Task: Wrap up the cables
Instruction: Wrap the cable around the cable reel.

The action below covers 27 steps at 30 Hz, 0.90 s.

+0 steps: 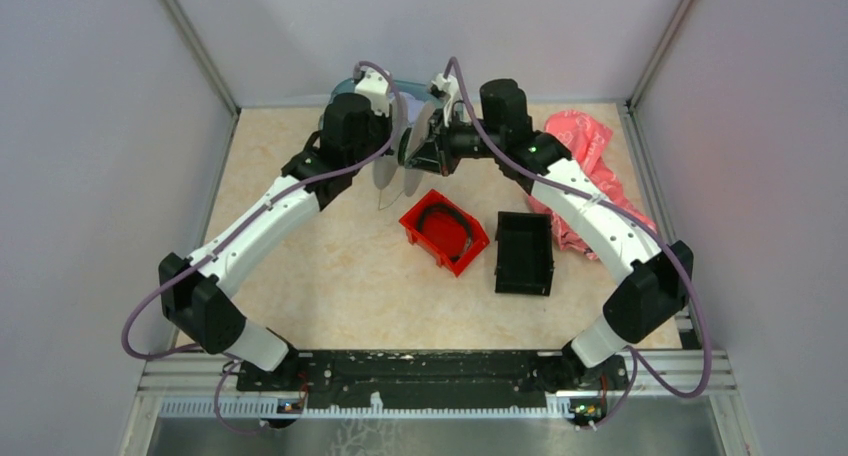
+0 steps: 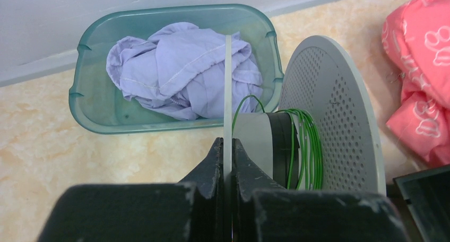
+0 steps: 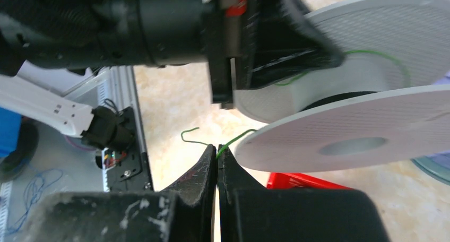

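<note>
Wrapping is proceeding: the left end effector is clamping the white spool by one flange above the worktop; the right end effector is pinching the green cable — a few turns are sitting on the hub, a loose tail awaiting winding.

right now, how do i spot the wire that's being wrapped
At the far middle of the table, a white spool is held up. The wire is the thread-fine green strand looped round its hub, far thinner than the purple cables on the arms.
</note>
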Tool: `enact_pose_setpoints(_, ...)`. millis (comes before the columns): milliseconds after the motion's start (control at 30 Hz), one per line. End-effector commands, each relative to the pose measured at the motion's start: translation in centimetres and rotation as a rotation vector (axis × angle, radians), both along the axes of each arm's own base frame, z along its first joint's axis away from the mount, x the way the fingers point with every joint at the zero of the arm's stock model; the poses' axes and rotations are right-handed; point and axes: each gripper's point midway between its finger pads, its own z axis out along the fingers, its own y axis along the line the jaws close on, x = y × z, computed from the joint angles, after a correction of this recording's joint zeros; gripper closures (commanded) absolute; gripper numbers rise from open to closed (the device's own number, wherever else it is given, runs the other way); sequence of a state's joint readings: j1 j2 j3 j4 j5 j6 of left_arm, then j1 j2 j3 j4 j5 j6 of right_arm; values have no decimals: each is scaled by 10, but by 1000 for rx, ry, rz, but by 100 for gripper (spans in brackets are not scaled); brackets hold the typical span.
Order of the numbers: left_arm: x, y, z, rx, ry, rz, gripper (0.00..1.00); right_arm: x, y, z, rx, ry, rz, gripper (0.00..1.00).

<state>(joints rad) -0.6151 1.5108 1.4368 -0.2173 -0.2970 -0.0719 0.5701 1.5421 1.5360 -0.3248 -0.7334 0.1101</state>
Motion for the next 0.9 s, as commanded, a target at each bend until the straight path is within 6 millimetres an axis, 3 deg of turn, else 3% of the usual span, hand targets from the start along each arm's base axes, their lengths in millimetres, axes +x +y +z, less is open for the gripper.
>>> enact_pose_setpoints(0, -7, 0, 45, -20, -153, -39, 100, 23, -16, 29, 8, -89, -105, 99)
enact_pose_setpoints(633, -37, -24, 45, -4, -176, -274, 100, 94, -74, 3, -148, -181, -422, 99)
enact_pose_setpoints(867, -44, -30, 48, -12, -178, -327, 100, 112, -99, -24, -201, -157, -487, 96)
